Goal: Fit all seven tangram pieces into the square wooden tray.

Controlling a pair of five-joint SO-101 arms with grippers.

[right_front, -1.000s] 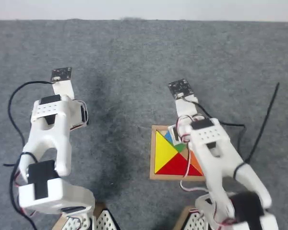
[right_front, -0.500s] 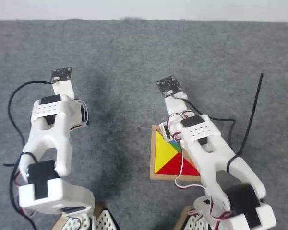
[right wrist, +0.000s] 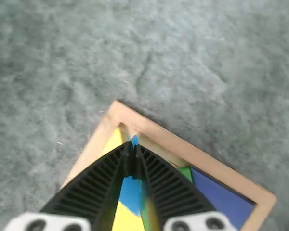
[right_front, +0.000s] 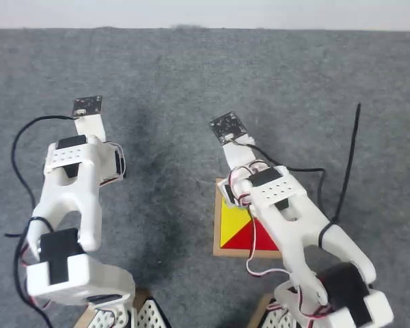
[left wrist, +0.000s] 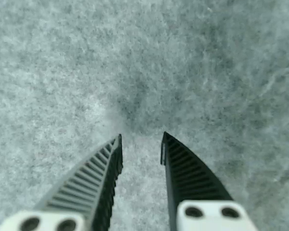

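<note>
A grey, fuzzy mat [right_front: 164,75] covers the whole table, its nap mottled lighter and darker. A soft dark shadow [right_front: 147,130] lies on it left of centre. A pale strip [right_front: 205,14] runs along the far edge. 2 white lattice-patterned panels [right_front: 154,314] sit at the near edge.

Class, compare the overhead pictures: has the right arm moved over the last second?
Yes. The right arm has swung leftward in the high view across the wooden tray, now hiding more of its tangram pieces.
</note>
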